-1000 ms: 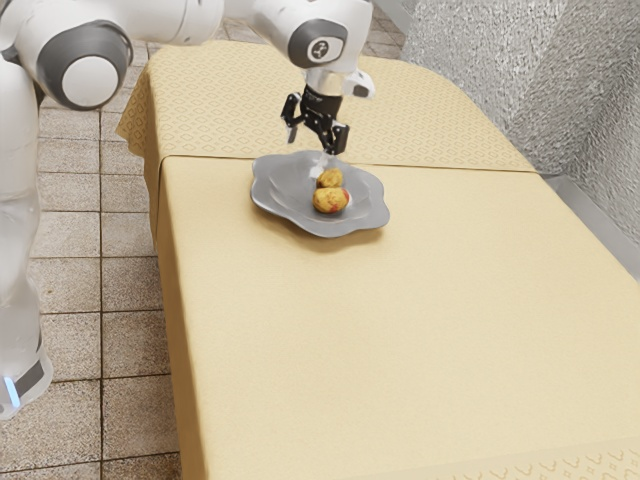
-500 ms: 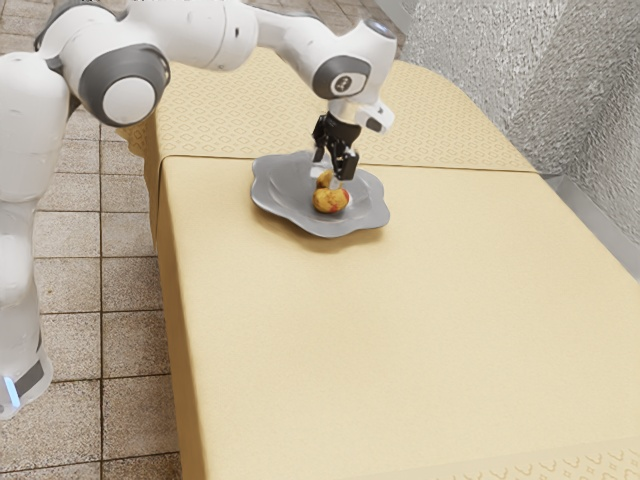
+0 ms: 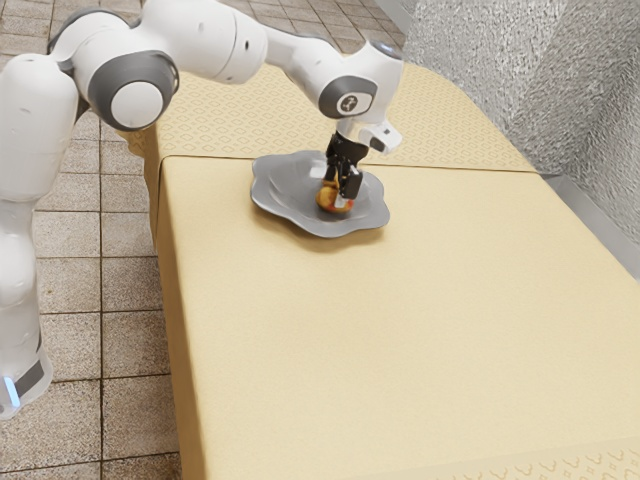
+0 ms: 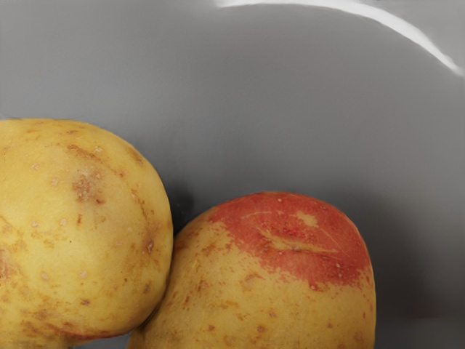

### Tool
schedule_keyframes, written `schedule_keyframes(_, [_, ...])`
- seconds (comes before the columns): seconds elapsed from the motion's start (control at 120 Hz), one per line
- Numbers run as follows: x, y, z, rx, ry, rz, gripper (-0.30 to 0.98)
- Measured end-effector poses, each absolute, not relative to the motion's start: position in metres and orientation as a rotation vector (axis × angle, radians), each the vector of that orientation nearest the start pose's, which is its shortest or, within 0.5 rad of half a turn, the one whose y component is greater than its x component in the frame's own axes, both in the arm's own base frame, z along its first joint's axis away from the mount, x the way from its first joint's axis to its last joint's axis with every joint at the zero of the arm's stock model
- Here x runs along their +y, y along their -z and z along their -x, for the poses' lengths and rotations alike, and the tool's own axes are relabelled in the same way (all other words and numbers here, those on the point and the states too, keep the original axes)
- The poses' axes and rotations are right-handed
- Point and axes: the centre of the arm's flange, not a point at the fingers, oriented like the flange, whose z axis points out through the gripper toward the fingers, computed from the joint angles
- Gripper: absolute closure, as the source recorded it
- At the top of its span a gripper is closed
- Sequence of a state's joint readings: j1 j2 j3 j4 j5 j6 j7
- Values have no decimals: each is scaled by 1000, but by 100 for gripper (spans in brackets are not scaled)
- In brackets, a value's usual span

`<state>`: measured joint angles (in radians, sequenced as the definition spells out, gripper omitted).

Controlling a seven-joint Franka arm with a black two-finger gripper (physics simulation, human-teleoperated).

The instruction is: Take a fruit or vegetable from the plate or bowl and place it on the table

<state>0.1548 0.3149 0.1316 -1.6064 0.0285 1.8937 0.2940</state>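
The black gripper [image 3: 336, 189] is down over the grey plate, its fingers apart and straddling a yellow-and-red potato [image 3: 327, 199]. One finger covers part of that potato, and the second potato is mostly hidden behind the hand. In the wrist view the red-topped potato [image 4: 269, 280] lies at the lower edge, just under the hand. A yellow potato [image 4: 80, 225] rests against its side. Both are on the plate [image 4: 240, 123].
The wavy-rimmed grey plate [image 3: 266, 190] stands on a table with a yellow cloth [image 3: 390, 330]. A cloth seam runs just beyond the plate, and a rough grey wall [image 3: 540, 100] rises along the exterior view's right.
My hand has moved toward the exterior view's right and come down from above the plate to the potatoes. The plate has stayed where it was.
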Motion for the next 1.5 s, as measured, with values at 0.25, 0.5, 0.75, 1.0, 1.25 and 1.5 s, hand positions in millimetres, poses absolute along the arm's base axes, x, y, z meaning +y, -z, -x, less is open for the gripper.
schedule_keyframes(0.25, [173,-429,-630,104,-94,3088,-4])
schedule_keyframes(0.5, [174,-432,-631,141,-77,3082,15])
schedule_keyframes(0.75, [169,-445,-631,174,-38,3066,36])
schedule_keyframes(1.0, [79,-492,-648,399,121,3012,38])
schedule_keyframes(1.25, [-55,-519,-655,704,311,2938,38])
schedule_keyframes(1.5, [-83,-526,-656,764,405,2920,17])
